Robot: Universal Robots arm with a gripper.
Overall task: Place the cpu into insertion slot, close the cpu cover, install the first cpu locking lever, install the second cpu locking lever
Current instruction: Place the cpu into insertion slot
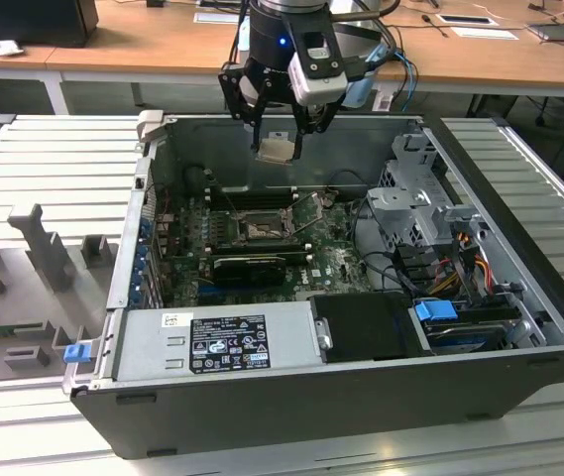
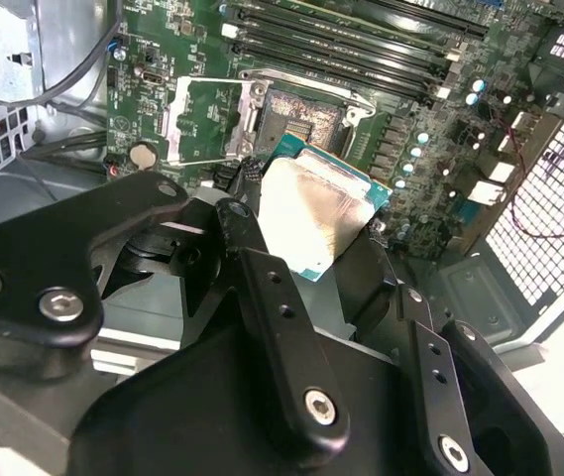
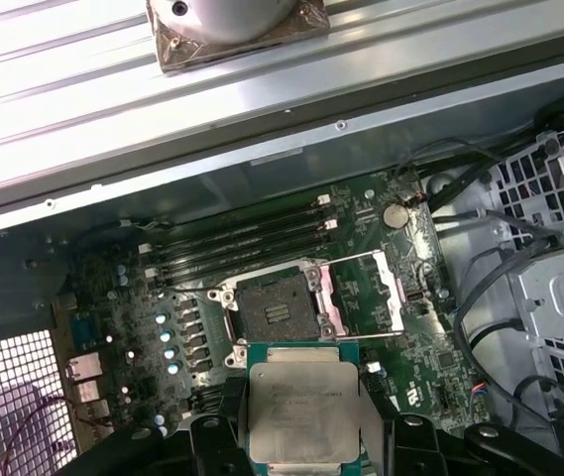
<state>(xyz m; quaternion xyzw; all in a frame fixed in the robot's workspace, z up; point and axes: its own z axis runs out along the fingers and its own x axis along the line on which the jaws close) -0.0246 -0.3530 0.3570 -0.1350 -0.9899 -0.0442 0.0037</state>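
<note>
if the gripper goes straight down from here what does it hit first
Likely the motherboard around the open insertion slot, the held cpu touching before the gripper does. Depth is unclear, so in the slot or beside it cannot be told.

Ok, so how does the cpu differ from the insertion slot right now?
The cpu has a pale metal top; the insertion slot has a dark centre inside a silvery rim. The cpu is held up in the gripper, above the motherboard; the insertion slot sits flat on that motherboard with nothing in it. Both are square and look close in size.
</note>
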